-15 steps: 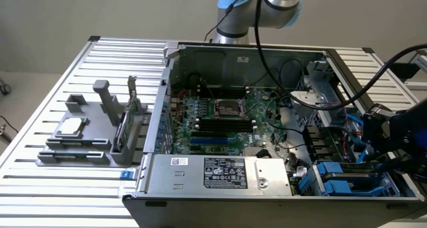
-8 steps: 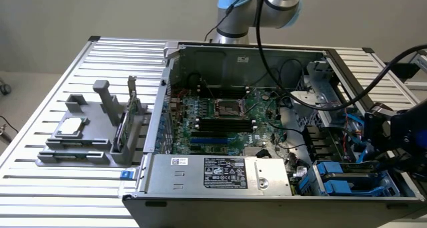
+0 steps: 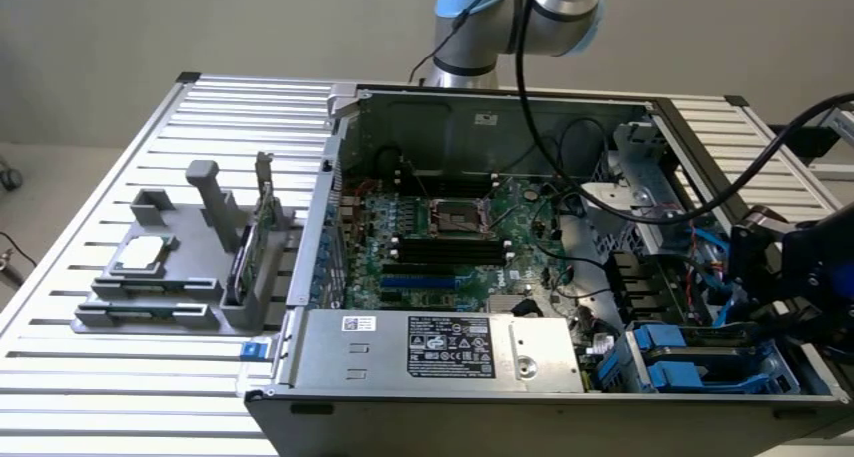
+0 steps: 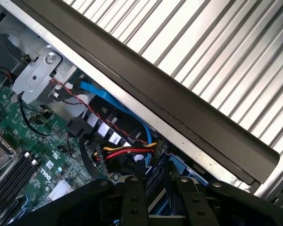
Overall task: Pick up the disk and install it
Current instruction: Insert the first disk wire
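My gripper point(image 3: 790, 295) hangs at the exterior view's right, over the drive bay corner of the open computer case point(image 3: 400, 402). In the wrist view its two black fingers point(image 4: 132, 197) stand partly apart, with a flat blue-edged thing between them. It looks like the disk point(image 4: 158, 202), seen edge-on and mostly hidden by the fingers. The gripper point(image 4: 162, 190) points down into the gap beside the case's side wall point(image 4: 179, 108).
Blue drive carriers point(image 3: 667, 345) sit in the bays below the gripper. Red and yellow power wires point(image 4: 127, 151) and a blue cable point(image 4: 108, 101) crowd the bay. The motherboard point(image 3: 454, 237) and power supply point(image 3: 454, 347) fill the case. A grey fixture point(image 3: 200, 277) holds a chip point(image 3: 140, 255) and a green card point(image 3: 243, 257).
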Motion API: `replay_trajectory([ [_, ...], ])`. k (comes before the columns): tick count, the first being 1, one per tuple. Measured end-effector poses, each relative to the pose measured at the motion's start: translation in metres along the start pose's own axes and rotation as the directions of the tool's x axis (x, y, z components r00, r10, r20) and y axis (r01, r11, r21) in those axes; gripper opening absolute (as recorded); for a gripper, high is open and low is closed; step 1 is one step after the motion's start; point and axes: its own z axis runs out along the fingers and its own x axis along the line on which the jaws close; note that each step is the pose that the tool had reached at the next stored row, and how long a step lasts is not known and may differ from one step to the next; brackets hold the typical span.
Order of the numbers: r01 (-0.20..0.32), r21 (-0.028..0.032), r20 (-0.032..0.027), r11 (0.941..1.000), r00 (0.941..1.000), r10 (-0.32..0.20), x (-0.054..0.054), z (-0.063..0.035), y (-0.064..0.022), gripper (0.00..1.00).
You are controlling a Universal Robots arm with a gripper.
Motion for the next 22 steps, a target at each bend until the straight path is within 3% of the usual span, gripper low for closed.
replay_trajectory([
  [7,-0.007,0.0006,-0.0184,1.0,0.9998,0.007,-0.003,0.0024,0.003,0.3],
  [14,-0.014,0.0131,-0.0348,0.9998,0.9993,0.014,-0.0043,0.004,0.0044,0.3],
  [22,-0.017,0.0178,-0.0426,0.9997,0.9989,0.017,-0.0059,0.0052,0.0087,0.3],
])
